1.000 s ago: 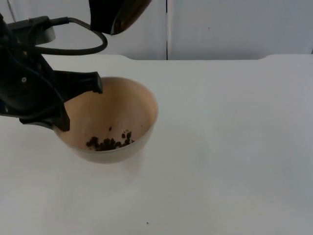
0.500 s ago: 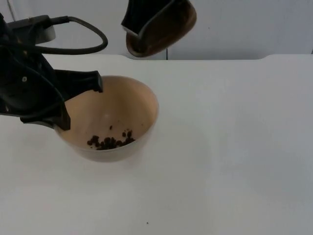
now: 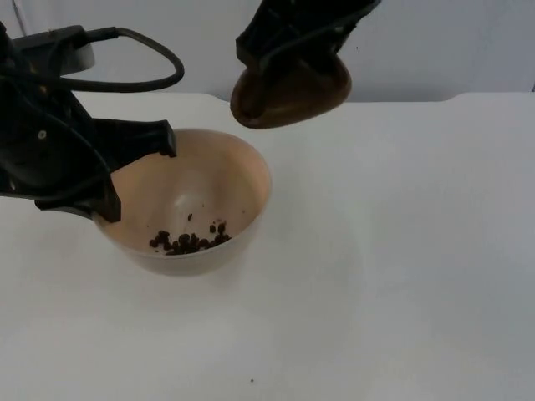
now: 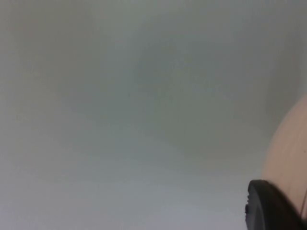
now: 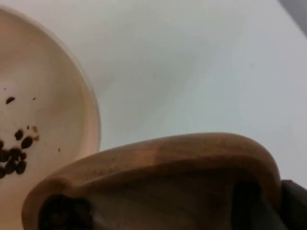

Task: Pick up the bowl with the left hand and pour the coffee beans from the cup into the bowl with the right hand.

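Top view: left claw [image 3: 134,180] is clamping the bowl [image 3: 196,209] rim, right claw [image 3: 292,50] is gripping the cup [image 3: 291,90]; keep moving the cup away from the coffee beans [image 3: 188,242].

— Where do we look from?
— We record the top view looking down and forward over the table [image 3: 401,251], the bowl [image 3: 192,200] at nine o'clock.
— And the wrists?
— Both sit close in: the left skims the bowl's outer wall [image 4: 288,153]; the right shares bowl and cup [image 5: 158,177].

Beans [image 3: 189,242] in bowl [image 3: 242,171] above table [image 3: 401,251]; cup [image 3: 292,90] behind bowl, to its right
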Controlling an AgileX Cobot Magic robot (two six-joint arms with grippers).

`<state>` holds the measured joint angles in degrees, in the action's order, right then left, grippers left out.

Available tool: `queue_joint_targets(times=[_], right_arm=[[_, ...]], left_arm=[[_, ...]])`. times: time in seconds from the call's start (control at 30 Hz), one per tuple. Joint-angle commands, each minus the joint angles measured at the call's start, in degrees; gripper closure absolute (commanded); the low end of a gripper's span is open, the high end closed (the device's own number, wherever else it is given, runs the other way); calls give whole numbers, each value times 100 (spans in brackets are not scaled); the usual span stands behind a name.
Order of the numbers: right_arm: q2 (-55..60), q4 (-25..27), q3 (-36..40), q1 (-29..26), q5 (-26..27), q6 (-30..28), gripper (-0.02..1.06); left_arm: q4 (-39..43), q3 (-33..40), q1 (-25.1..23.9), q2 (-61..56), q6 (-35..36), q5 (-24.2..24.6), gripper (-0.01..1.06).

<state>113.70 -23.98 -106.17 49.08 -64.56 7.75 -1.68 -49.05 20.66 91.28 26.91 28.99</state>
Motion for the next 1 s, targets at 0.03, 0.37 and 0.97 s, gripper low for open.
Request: queue_joint_targets(times=[0.03, 0.37, 0.97], right_arm=[[-66, 382, -30, -227, 52, -128, 105], [-66, 922, 175, -1130, 100, -139, 105], [-66, 877, 2980, -1937, 2367, 478, 105]], left_arm=[[-86, -29, 0, -30, 46, -92, 105], [-86, -29, 0, 197, 46, -135, 105], [228, -29, 0, 1079, 46, -284, 105]])
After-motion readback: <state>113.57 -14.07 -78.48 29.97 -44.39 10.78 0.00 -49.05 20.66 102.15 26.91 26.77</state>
